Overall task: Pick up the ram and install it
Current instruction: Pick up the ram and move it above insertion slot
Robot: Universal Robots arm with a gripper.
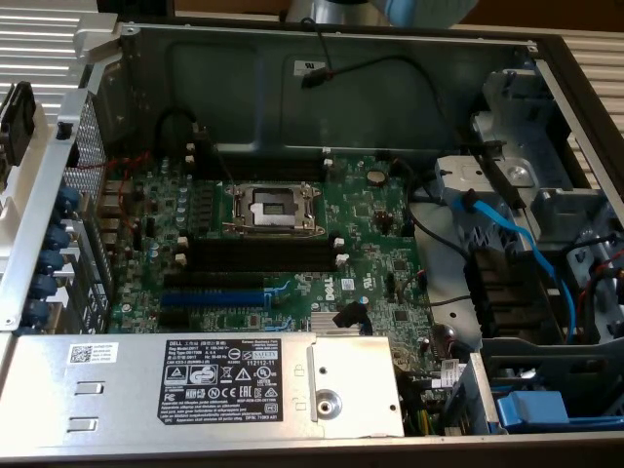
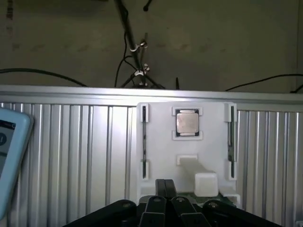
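Starting at the fingers (image 2: 162,188): both are seen pressed together, fully closed, with nothing gripped between them. Gripper (image 2: 166,185) is positioned over one edge of the white fixture (image 2: 156,161). Ram (image 2: 215,198): a thin strip of green board is noted along that same fixture edge, just beside the closed fingertips, partly hidden by the gripper body. A square processor chip (image 2: 187,123) is seated in the fixture's middle recess, farther from the gripper. A ribbed metal surface (image 2: 71,151) is seen under the fixture. An open computer case (image 1: 322,78) with motherboard (image 1: 380,219) and black memory slots (image 1: 263,255) is recorded in the exterior view.
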